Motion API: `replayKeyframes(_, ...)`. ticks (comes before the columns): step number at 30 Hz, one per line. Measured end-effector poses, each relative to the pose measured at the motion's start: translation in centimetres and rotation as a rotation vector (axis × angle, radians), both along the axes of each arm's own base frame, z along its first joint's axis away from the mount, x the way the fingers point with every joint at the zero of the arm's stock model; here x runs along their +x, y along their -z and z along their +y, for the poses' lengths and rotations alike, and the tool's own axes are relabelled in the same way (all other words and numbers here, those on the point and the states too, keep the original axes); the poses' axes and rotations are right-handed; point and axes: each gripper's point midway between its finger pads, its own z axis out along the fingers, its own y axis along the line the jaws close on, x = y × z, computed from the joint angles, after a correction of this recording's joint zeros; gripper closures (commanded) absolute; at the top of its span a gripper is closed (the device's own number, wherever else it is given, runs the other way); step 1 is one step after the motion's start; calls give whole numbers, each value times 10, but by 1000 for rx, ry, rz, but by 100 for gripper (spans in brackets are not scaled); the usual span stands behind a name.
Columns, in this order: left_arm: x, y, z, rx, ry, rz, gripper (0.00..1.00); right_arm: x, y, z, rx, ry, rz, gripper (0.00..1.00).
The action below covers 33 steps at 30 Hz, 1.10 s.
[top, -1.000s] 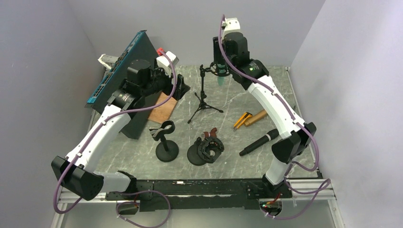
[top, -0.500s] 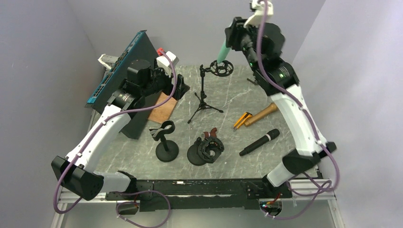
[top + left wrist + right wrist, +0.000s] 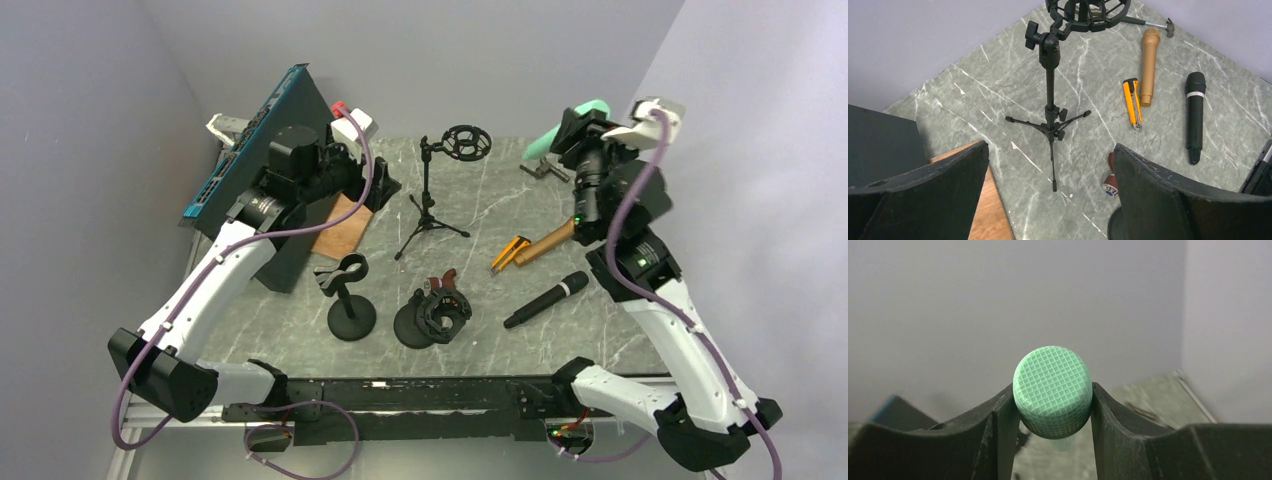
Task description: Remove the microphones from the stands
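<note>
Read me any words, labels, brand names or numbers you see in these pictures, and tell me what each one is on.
No text can be read in any view.
Blue panel: tiny pale marks along its edge, too small to read.
Green microphone, black microphone, gold microphone, yellow knife: no lettering shows on them.

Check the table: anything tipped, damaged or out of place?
Nothing stands out. The tripod stand is upright, its shock mount empty; the green microphone is clamped in the right gripper, up off the table. The black microphone, gold microphone and yellow knife lie flat.
</note>
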Motion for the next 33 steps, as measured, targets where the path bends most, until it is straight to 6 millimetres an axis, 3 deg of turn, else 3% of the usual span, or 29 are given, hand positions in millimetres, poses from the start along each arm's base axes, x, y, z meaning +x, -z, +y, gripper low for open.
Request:
replayKeyframes(5, -2, 0, -3, -3, 11, 3, 4, 20, 84, -13, -73, 155, 242, 100)
replayKeyframes(7, -3, 0, -4, -4, 14, 3, 5, 25, 127, -16, -101, 178, 367, 100)
replayKeyframes(10, -4, 0, -6, -3, 20, 3, 4, 30, 177, -35, -65, 185, 512, 100)
replayKeyframes(12, -6, 0, -8, -3, 26, 3, 5, 32, 212, -63, 26, 196, 616, 100)
replayKeyframes(15, -7, 1, -10, -2, 34, 5, 5, 34, 257, -89, 181, 165, 750, 100)
replayKeyframes(21, -10, 3, -15, 3, 45, 6, 4, 25, 339, -84, 483, -7, 977, 100)
replayKeyframes(25, -10, 3, -15, 6, 42, 5, 4, 10, 384, -75, 634, -61, 1091, 100)
replayKeyframes(28, -9, 3, -16, 11, 39, 1, 4, 10, 396, -74, 676, -67, 1127, 100)
replayKeyframes(33, -10, 4, -16, 21, 40, -5, 4, 20, 410, -81, 692, -46, 1134, 87)
